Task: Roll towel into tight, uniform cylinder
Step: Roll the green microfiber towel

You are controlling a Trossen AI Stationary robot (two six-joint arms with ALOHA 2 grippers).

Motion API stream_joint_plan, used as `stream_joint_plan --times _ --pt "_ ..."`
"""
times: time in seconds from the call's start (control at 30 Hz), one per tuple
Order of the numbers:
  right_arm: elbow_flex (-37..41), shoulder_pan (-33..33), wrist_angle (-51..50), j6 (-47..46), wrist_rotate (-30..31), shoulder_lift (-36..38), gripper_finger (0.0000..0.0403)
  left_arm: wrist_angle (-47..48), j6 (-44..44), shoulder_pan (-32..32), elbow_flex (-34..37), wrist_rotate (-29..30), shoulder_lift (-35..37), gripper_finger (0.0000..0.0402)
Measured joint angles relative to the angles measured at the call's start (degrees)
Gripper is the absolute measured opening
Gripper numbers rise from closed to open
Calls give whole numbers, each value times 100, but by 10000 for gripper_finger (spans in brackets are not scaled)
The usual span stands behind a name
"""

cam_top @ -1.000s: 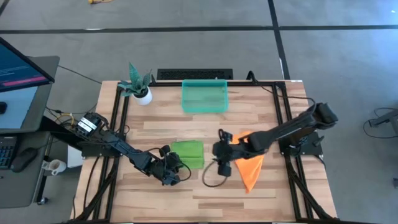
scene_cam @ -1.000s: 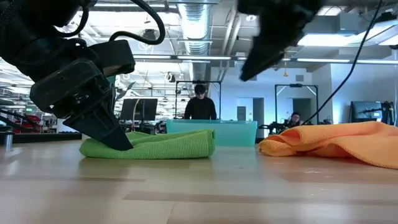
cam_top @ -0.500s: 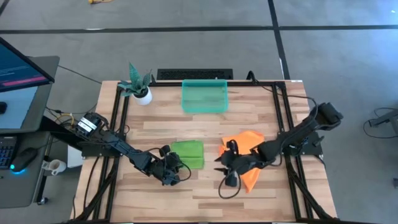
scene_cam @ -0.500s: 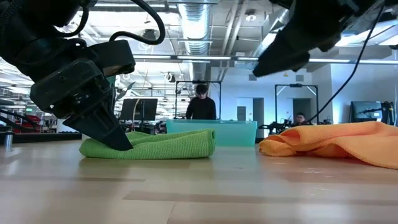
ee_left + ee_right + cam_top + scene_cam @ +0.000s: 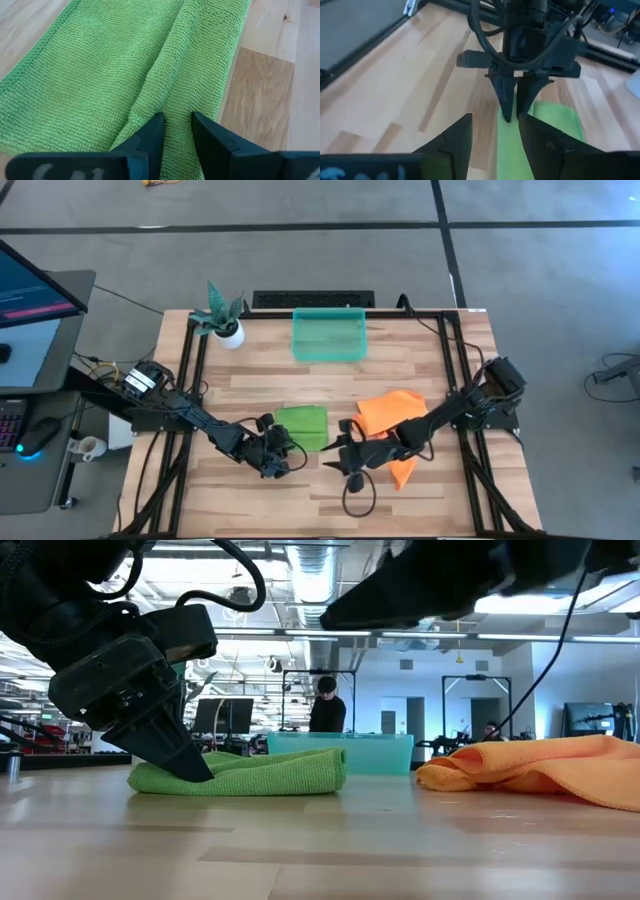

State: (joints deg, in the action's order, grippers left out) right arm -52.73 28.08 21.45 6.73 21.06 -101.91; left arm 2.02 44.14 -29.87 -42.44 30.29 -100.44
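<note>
Meanwhile, the left claw pinches the green towel's edge.

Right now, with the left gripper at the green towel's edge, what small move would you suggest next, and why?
Probably bring the right gripper down onto the green towel beside the left gripper, which pinches a fold at the near edge. The right one hovers above the table, jaws open, so both could start an even roll.
</note>
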Motion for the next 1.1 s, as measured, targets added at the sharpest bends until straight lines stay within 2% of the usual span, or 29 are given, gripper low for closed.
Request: stream_joint_plan --times 0.17,0.43,0.77,0.9,1.0,1.1 --pt "-138 -88 -200 407 -6 -167 185 2 -2 0 0 0 0 95" --pt "-135 -166 -769 430 -25 -188 197 2 -6 0 0 2 0 95" --pt "-386 -269 -547 980 13 -1070 230 11 -11 0 -2 2 -2 95" --pt "-638 -385 -659 981 73 -1310 235 13 -11 0 -2 2 -2 95" --pt "-675 -477 -926 978 361 -1381 235 17 -11 0 -2 2 -2 95" --pt "-695 -606 -1280 589 393 -1379 235 17 -13 0 -2 2 -2 95"
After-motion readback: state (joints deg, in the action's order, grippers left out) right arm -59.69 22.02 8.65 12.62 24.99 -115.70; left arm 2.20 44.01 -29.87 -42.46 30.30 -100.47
